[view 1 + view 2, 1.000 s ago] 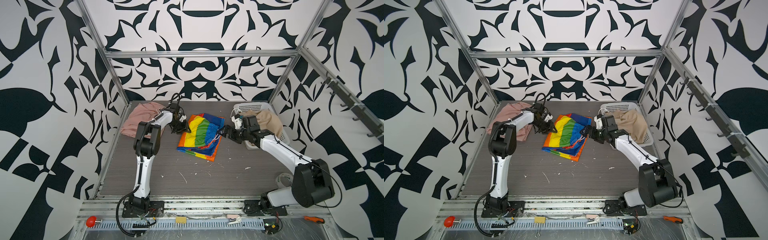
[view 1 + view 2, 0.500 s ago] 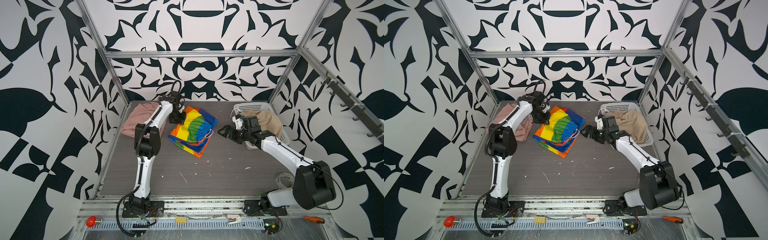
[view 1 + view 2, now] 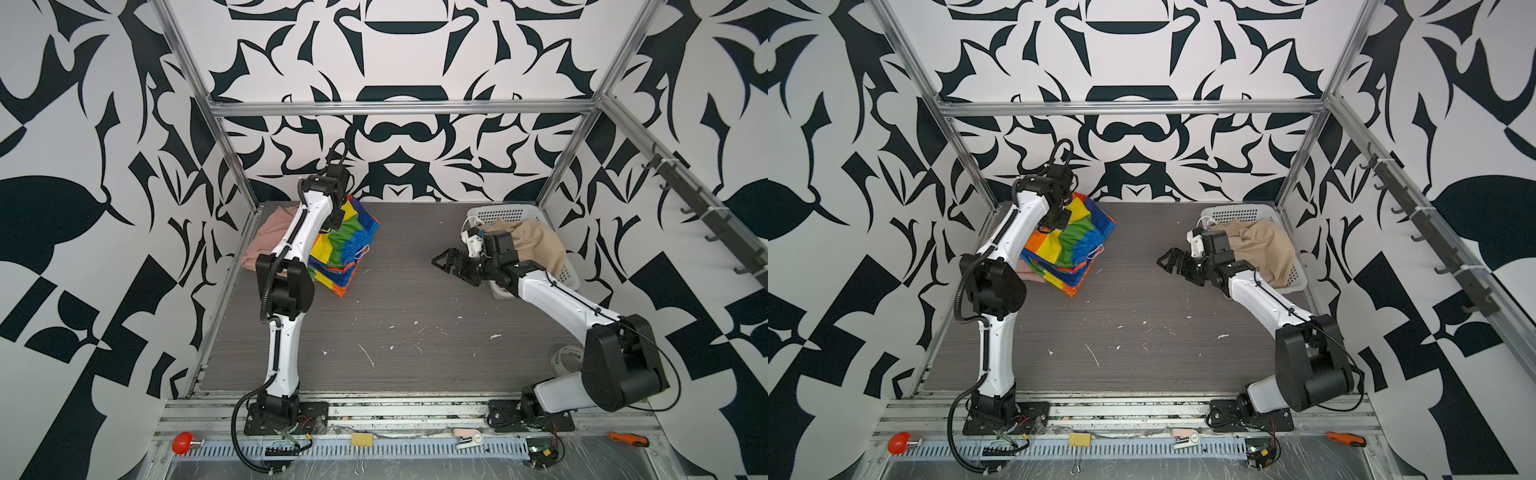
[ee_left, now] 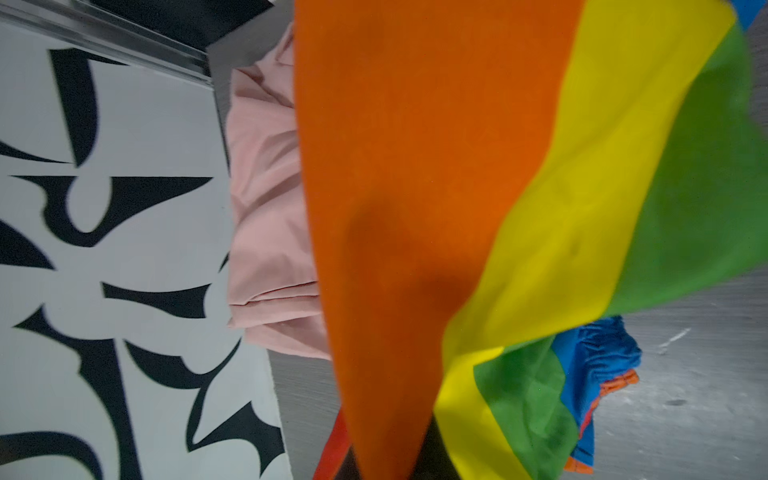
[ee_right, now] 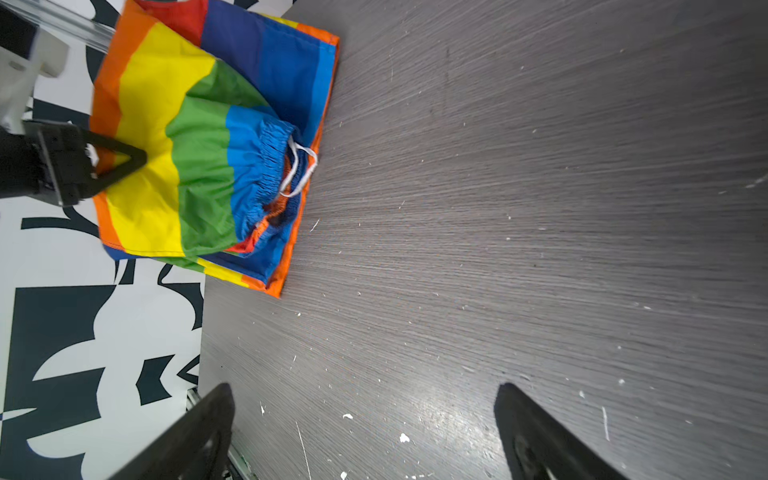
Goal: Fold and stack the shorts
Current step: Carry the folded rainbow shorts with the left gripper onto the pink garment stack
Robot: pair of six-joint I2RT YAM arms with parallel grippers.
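rainbow shorts (image 3: pixel 348 243) moved left, in left gripper (image 5: pixel 126 161)

Dark wood-grain tabletop (image 3: pixel 415 291) (white-flecked) under pink shorts (image 3: pixel 271 227), white basket (image 3: pixel 503 214)

We see open tabletop (image 3: pixel 395 332) across the middle and front, rainbow-striped shorts (image 3: pixel 353 237) blocking our far left, white basket (image 3: pixel 505 214) crowding the far right corner.
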